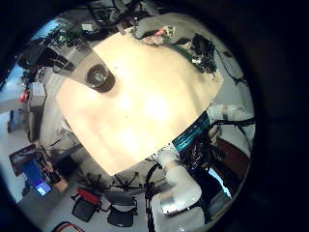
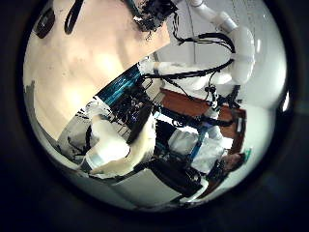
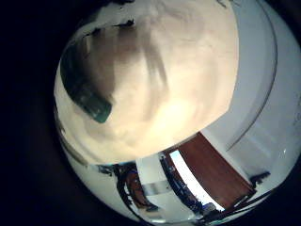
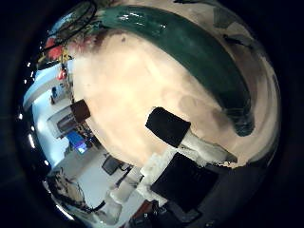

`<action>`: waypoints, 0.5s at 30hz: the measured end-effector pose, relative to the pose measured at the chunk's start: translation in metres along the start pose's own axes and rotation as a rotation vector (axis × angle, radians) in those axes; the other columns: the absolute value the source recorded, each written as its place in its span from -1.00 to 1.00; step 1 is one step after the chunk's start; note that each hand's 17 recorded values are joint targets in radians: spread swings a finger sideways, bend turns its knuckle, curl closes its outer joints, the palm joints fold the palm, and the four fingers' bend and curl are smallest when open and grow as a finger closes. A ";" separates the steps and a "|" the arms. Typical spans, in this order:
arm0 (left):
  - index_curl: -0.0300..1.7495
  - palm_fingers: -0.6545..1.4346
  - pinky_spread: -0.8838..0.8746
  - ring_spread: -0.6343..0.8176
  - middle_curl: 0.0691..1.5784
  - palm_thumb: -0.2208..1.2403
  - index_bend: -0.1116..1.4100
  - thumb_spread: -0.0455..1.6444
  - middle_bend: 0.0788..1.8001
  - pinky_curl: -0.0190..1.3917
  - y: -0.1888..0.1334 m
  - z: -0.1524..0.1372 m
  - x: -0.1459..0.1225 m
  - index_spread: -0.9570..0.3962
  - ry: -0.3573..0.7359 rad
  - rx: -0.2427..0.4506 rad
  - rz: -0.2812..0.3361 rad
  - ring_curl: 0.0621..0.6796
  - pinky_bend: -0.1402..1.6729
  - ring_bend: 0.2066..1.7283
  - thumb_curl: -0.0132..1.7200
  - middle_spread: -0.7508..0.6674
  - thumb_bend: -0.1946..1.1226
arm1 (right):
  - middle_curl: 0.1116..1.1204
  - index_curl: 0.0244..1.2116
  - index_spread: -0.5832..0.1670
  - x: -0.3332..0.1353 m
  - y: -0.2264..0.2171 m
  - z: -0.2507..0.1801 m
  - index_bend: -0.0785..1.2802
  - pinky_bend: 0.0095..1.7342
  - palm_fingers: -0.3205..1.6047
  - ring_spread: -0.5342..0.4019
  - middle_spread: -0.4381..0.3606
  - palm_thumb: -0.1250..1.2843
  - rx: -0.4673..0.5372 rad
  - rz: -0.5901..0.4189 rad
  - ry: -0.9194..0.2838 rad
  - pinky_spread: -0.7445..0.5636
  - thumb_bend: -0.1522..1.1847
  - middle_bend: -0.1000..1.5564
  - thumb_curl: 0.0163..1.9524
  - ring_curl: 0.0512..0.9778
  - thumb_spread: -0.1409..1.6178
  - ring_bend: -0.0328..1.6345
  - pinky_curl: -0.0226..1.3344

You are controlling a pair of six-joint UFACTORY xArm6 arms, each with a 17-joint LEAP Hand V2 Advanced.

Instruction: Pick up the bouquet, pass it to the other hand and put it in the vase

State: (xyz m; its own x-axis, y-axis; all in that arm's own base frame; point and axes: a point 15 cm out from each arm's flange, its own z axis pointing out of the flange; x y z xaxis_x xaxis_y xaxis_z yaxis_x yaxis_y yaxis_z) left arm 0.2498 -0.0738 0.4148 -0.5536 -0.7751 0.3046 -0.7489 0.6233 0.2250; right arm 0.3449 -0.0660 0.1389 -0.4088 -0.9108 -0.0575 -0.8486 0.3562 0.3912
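No outside view is given. In the left little finger side palm view the dark vase [image 1: 98, 75] stands upright on the pale table [image 1: 145, 106], far below my left hand. The bouquet [image 1: 159, 33] lies near the table's far edge, beside my right hand [image 1: 201, 53], which hangs low over the table. No fingers cross the left palm views and nothing is held there. The right little finger side palm view shows the tabletop [image 3: 160, 85] close up.
The right arm [image 2: 227, 43] reaches over the table's edge. Desks, chairs and equipment [image 1: 39, 174] stand around the table. A wooden cabinet [image 3: 212, 165] stands beyond the table's edge.
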 end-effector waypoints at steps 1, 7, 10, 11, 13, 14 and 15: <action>-0.51 -0.18 0.68 0.58 -0.69 -0.35 -0.60 0.44 -0.88 -0.77 0.000 0.000 0.000 0.38 0.000 0.000 -0.001 -0.61 -0.49 -0.66 -0.65 0.47 -0.73 | -0.09 -0.23 -0.04 0.000 0.000 0.001 -0.55 -0.03 -0.11 -0.27 -0.13 -0.24 -0.003 0.000 0.000 0.12 -0.81 -0.12 -0.63 -0.41 0.39 0.35 -0.98; -0.51 -0.18 0.68 0.58 -0.69 -0.35 -0.60 0.45 -0.88 -0.77 -0.002 0.000 -0.001 0.38 0.002 -0.003 0.000 -0.61 -0.50 -0.66 -0.65 0.47 -0.73 | -0.06 -0.20 -0.03 0.001 -0.001 0.007 -0.55 -0.02 -0.11 -0.27 -0.13 -0.24 -0.021 0.006 0.002 0.12 -0.81 -0.11 -0.63 -0.39 0.39 0.35 -0.98; -0.51 -0.18 0.68 0.58 -0.69 -0.35 -0.60 0.45 -0.88 -0.77 -0.003 0.001 -0.001 0.38 0.004 -0.008 0.002 -0.62 -0.50 -0.66 -0.65 0.47 -0.73 | -0.05 -0.19 -0.03 0.001 -0.002 0.011 -0.54 -0.02 -0.12 -0.27 -0.13 -0.23 -0.032 0.008 0.004 0.10 -0.81 -0.10 -0.63 -0.38 0.39 0.35 -0.98; -0.51 -0.18 0.68 0.58 -0.69 -0.35 -0.60 0.45 -0.88 -0.77 -0.003 0.001 -0.001 0.38 0.004 -0.009 0.002 -0.62 -0.50 -0.66 -0.65 0.47 -0.73 | -0.04 -0.18 -0.03 0.001 -0.003 0.014 -0.54 -0.02 -0.12 -0.27 -0.13 -0.22 -0.039 0.009 0.005 0.10 -0.81 -0.10 -0.63 -0.37 0.39 0.35 -0.98; -0.51 -0.18 0.68 0.58 -0.69 -0.35 -0.60 0.45 -0.88 -0.77 -0.003 0.001 -0.002 0.38 0.006 -0.010 0.000 -0.62 -0.50 -0.66 -0.65 0.47 -0.73 | -0.03 -0.17 -0.03 0.001 -0.003 0.016 -0.53 -0.01 -0.12 -0.27 -0.12 -0.22 -0.045 0.009 0.006 0.10 -0.81 -0.10 -0.63 -0.36 0.39 0.35 -0.98; -0.51 -0.18 0.68 0.58 -0.69 -0.35 -0.60 0.45 -0.88 -0.77 -0.004 0.001 -0.002 0.38 0.006 -0.011 0.000 -0.61 -0.50 -0.66 -0.65 0.47 -0.73 | -0.03 -0.17 -0.03 0.001 -0.003 0.018 -0.53 0.00 -0.12 -0.26 -0.12 -0.22 -0.050 0.009 0.007 0.10 -0.81 -0.10 -0.63 -0.36 0.39 0.35 -0.98; -0.51 -0.18 0.68 0.58 -0.69 -0.35 -0.60 0.45 -0.88 -0.77 -0.004 0.001 -0.002 0.38 0.006 -0.011 0.000 -0.61 -0.50 -0.66 -0.65 0.47 -0.73 | -0.03 -0.17 -0.03 0.002 -0.004 0.018 -0.54 0.00 -0.12 -0.26 -0.12 -0.22 -0.051 0.010 0.007 0.09 -0.81 -0.10 -0.63 -0.36 0.39 0.36 -0.98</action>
State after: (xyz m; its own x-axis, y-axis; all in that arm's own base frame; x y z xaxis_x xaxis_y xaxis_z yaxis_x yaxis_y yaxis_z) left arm 0.2537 -0.0749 0.4120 -0.5516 -0.7743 0.3102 -0.7446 0.6247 0.2352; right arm 0.3415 -0.0650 0.1204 -0.4147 -0.9087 -0.0474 -0.8261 0.3541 0.4383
